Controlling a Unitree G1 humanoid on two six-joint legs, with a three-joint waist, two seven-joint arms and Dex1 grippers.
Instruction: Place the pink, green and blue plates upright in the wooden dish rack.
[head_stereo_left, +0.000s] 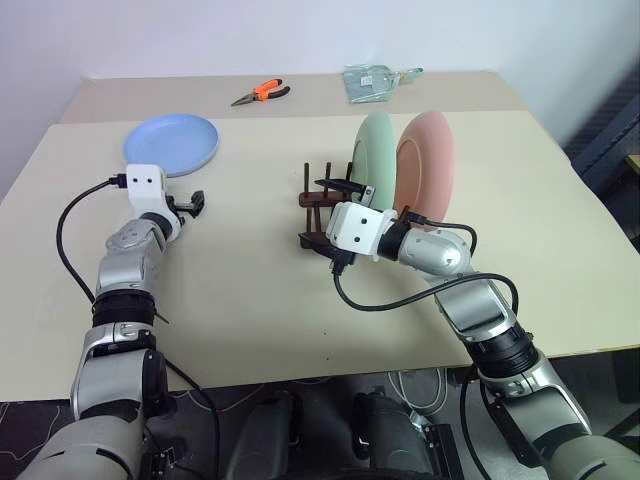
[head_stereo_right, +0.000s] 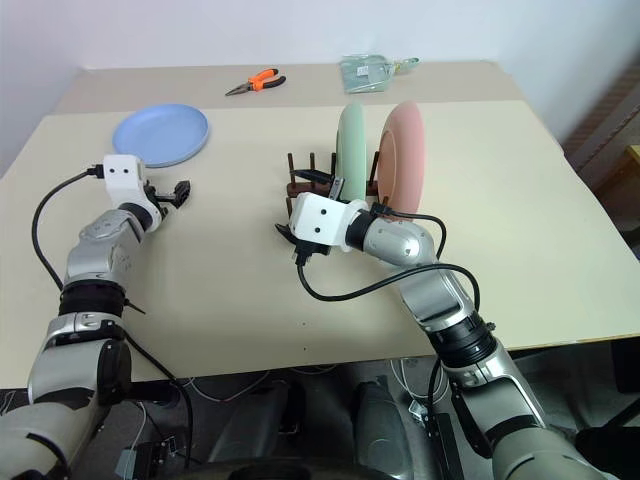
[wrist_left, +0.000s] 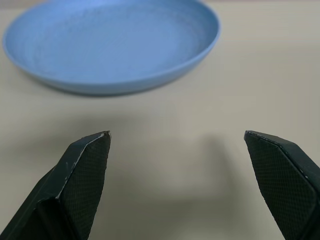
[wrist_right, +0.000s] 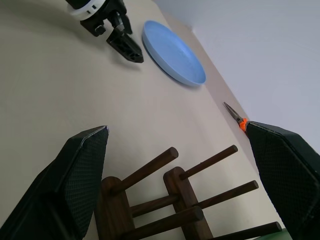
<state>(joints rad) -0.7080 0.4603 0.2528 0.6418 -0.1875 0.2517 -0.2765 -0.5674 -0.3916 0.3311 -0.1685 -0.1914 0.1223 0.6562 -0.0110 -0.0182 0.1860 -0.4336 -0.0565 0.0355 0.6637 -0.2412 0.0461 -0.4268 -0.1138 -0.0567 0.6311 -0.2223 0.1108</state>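
Since the blue plate (head_stereo_left: 172, 144) lies flat on the table (head_stereo_left: 250, 290) just ahead of our released left claw (wrist_left: 177, 145), we risk shoving it away. Our right claw (wrist_right: 180, 150), also released, could bump the rack (head_stereo_left: 318, 205) holding 2 plates.

- A beige table (head_stereo_left: 250, 300) spread beneath both pincers.
- A plain white wall (head_stereo_left: 200, 35) rose beyond them, past the table's far edge.
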